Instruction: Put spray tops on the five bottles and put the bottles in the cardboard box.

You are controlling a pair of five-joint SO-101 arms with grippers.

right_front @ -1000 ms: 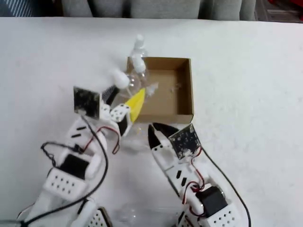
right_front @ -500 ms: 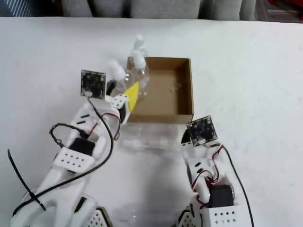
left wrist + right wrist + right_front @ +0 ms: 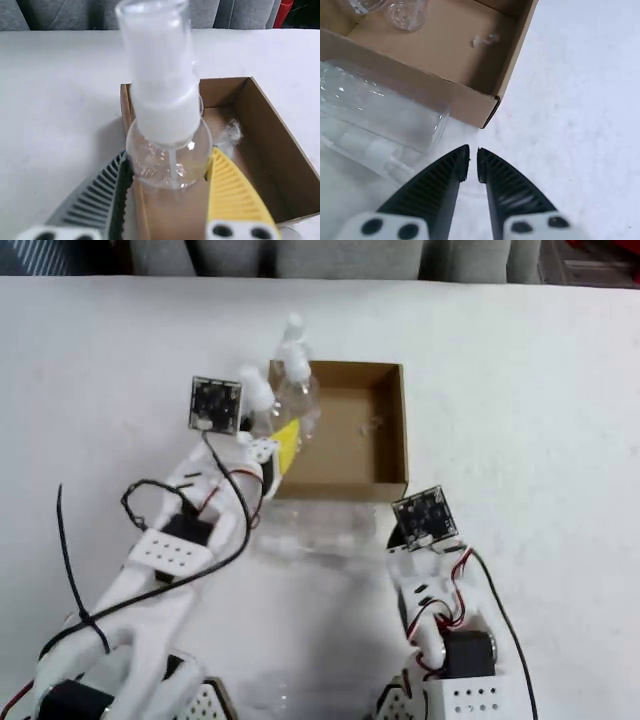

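The left pincer (image 3: 169, 172) pinches an upright clear plastic bottle with white spray top (image 3: 162, 100); the brown cardboard box (image 3: 270, 122) lies just beyond it. The right pincer (image 3: 472, 162), nearly pressed together, holds nothing, with the box corner just ahead.

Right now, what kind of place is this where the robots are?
Probably a robot lab or workshop, though I can't be sure. Two small robot arms with bare wires sit at a plain white table, and the left pincer holds a spray bottle by a cardboard box.
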